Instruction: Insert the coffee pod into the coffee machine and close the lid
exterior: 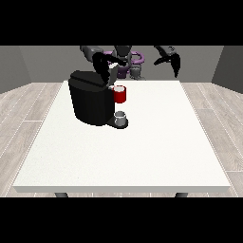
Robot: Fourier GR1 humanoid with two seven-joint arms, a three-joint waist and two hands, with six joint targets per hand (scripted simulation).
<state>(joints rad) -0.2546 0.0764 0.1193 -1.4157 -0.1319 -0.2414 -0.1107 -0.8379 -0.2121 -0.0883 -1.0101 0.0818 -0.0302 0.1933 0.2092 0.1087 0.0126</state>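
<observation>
The large white table [142, 156] fills the near ground. Farther back, toward its left side, stands the bulky black coffee machine [90, 102], a small grey cup [121, 117] on its base and a red holder [120, 94] at its front. The hand at the view's left [100, 64] hangs just above the machine's top; how its fingers lie cannot be told, and no coffee pod can be made out. Well to that hand's right, beyond the table's far edge, the hand at the view's right [172, 59] is raised, fingers curved and pointing down.

White table [156, 152] bears a black coffee machine [90, 102].
</observation>
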